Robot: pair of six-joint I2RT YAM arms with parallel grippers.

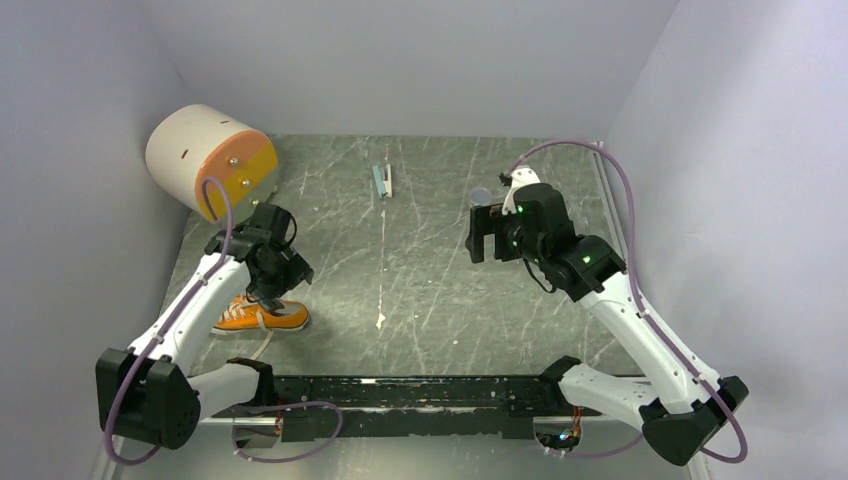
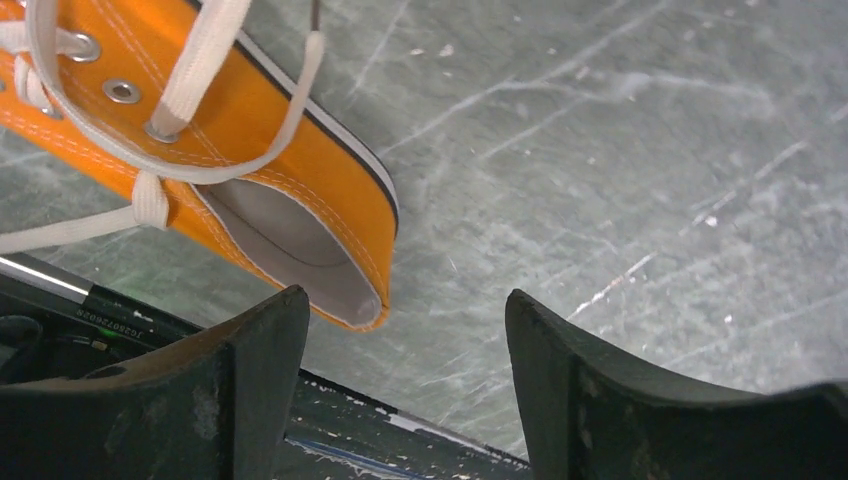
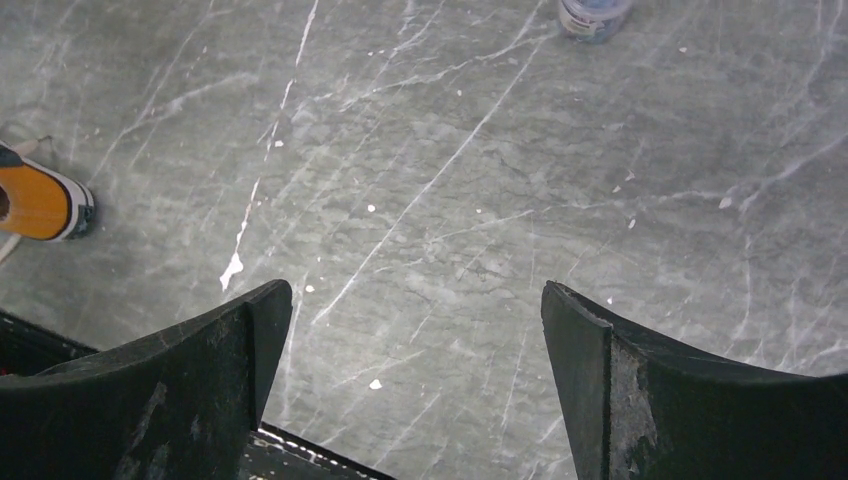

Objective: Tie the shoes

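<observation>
The shoe [image 1: 262, 317], a small orange sneaker with a white sole, lies on the table at the near left. In the left wrist view its heel opening [image 2: 290, 245] and loose white laces [image 2: 195, 70] fill the upper left. My left gripper [image 2: 400, 305] hovers just above and behind the heel, open, with the heel's edge and bare table showing between its fingers. It also shows over the shoe in the top view as the left gripper [image 1: 272, 285]. My right gripper [image 1: 484, 238] hangs open over the table's right half, far from the shoe. The right wrist view catches the shoe's end [image 3: 38, 203] at its left edge.
A big white-and-orange cylinder [image 1: 210, 160] lies at the far left corner. A small bluish item [image 1: 383, 180] sits at mid-back, and a small round container [image 3: 594, 14] lies beyond the right gripper. A black rail [image 1: 400, 395] runs along the near edge. Grey walls enclose three sides.
</observation>
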